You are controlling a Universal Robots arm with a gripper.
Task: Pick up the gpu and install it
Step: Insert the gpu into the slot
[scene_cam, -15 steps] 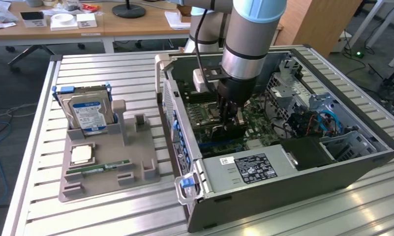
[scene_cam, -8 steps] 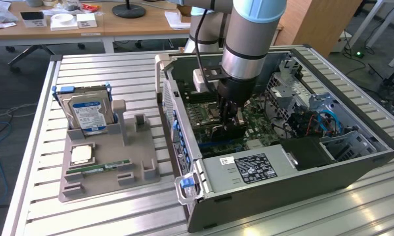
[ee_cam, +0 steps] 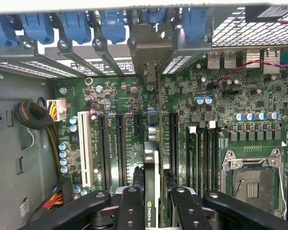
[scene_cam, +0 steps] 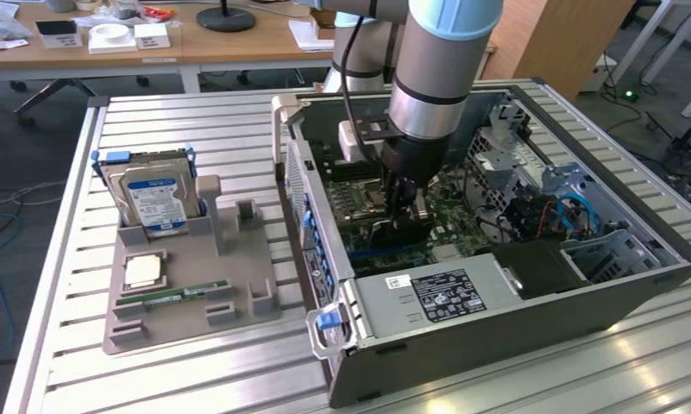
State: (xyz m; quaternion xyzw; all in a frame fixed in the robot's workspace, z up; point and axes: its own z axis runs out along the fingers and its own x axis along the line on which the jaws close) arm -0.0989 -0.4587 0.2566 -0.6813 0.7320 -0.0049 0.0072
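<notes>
The gripper (scene_cam: 405,205) is deep in the open computer case (scene_cam: 552,315), closed narrow onto the gpu (ee_cam: 152,167), gripped edge-on directly beneath it, with the card's long axis lined up with the motherboard's black slots (ee_cam: 119,143), bracket end leading

The gpu (ee_cam: 152,167), a thin dark card, showed a matt black edge and a dull, silvery metal end bracket. The gripper (ee_cam: 156,191) had smooth black fingers (ee_cam: 132,206) with a slight sheen. The green motherboard (ee_cam: 230,96) looked lacquered and faintly glossy, and its blue slot latches (ee_cam: 113,24) were smooth plastic. The dark grey computer case (scene_cam: 621,293) was matt painted sheet metal. The ribbed table (scene_cam: 207,129) was bare aluminium and caught the light. The grey parts tray (scene_cam: 248,267) looked like matt plastic. The silver hard drive (scene_cam: 155,203) was metal with a glossy blue-white label. The desk (scene_cam: 241,43) was pale wood.
</notes>
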